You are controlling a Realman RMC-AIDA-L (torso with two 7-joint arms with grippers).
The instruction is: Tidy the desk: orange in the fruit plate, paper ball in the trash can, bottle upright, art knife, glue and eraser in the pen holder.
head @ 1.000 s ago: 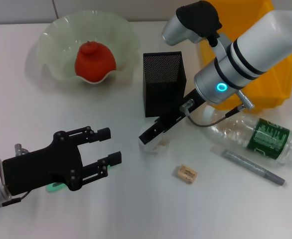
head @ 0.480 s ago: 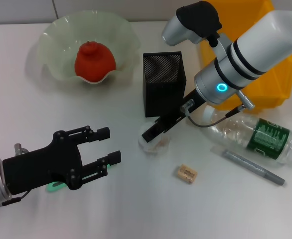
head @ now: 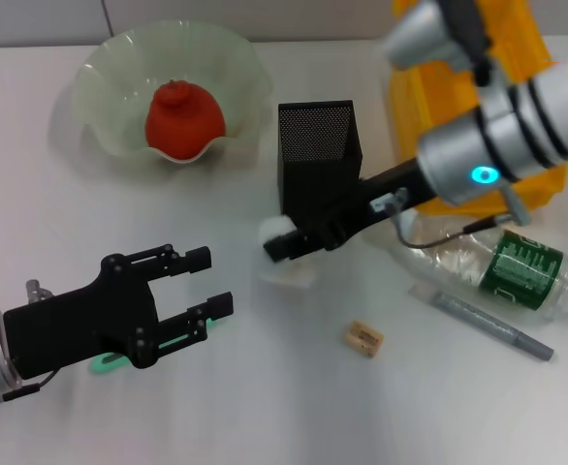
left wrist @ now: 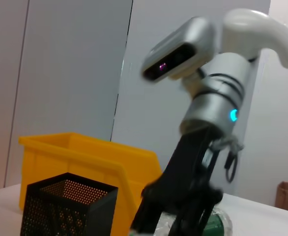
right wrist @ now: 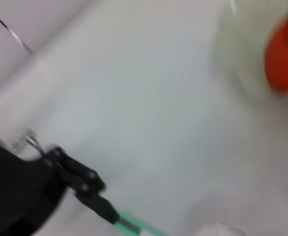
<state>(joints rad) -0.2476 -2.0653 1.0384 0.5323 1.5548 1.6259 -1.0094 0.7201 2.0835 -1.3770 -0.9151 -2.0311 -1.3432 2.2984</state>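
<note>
Right gripper (head: 282, 239) is clamped on the paper ball (head: 277, 231), holding it off the desk (head: 265, 407) just in front of the pen holder (head: 318, 160), with its shadow on the surface beneath. Arm reaches in from the right edge, passing over the yellow trash can (head: 517, 116) at the far right corner

Left gripper (head: 211, 281) hovers near the front-left corner, fingers apart, nothing between them. The green art knife (head: 182, 339) lies on the desk under it, mostly hidden by the gripper body

Orange (head: 183, 118) sits in the fruit plate (head: 105, 77) at the far-left side. Bottle (head: 502, 266) lies on its side by the right edge, in front of the trash can. Grey glue stick (head: 492, 326) lies flat just in front of the bottle. Eraser (head: 363, 338) is on the desk mid-front, between the glue and the left gripper, apart from both

Left wrist view shows the right arm to the right of the pen holder (left wrist: 68, 209) with the trash can (left wrist: 85, 162) behind it
</note>
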